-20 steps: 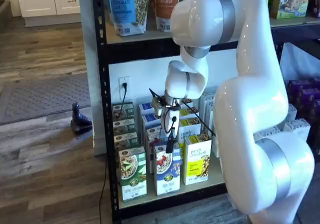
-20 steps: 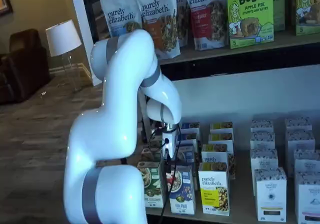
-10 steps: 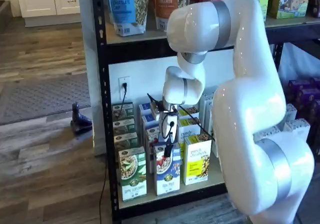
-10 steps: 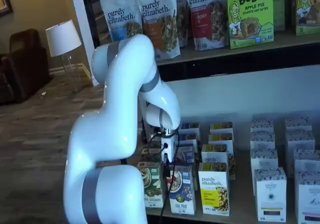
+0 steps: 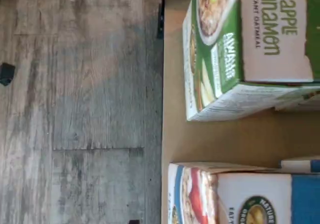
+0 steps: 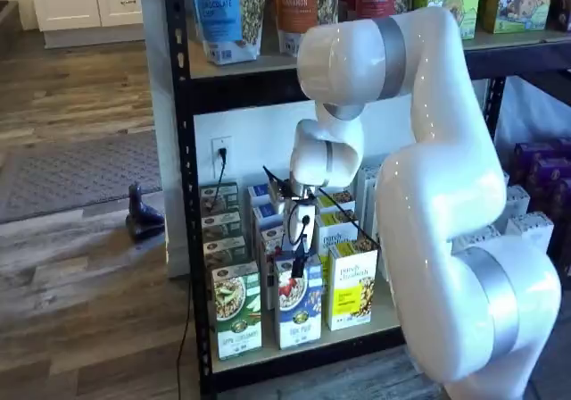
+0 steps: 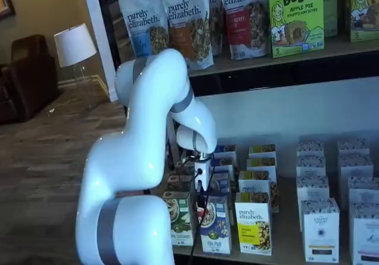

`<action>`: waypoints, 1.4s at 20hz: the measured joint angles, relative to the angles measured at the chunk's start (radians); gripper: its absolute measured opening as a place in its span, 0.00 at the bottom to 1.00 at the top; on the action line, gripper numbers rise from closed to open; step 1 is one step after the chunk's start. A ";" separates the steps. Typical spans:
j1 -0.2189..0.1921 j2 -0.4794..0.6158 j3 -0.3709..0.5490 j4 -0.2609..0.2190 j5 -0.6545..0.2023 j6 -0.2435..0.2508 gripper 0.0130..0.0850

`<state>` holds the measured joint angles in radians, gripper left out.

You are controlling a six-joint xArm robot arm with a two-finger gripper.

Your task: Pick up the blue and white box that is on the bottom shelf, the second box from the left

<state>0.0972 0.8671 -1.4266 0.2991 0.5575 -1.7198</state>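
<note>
Blue and white box [image 6: 299, 303] stands at the bottom shelf [image 6: 294, 347] front, between one green-and-white carton [image 6: 236, 310] and one yellow carton [image 6: 351, 283]. Since a second ago the hand [image 6: 299, 263] has dropped to its top edge. Its fingers are spread open.

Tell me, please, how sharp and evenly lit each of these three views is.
Wrist view: turned on its side, close and soft, the green-and-white carton evenly lit. Both shelf views: slightly blurred small print, soft glare on the arm, the blue and white box readable.
</note>
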 joint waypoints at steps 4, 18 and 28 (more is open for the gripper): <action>-0.006 0.035 -0.052 -0.013 0.020 0.008 1.00; -0.018 0.146 -0.202 -0.077 0.077 0.056 1.00; -0.010 0.167 -0.212 -0.154 0.089 0.125 1.00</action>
<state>0.0876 1.0346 -1.6386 0.1451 0.6469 -1.5946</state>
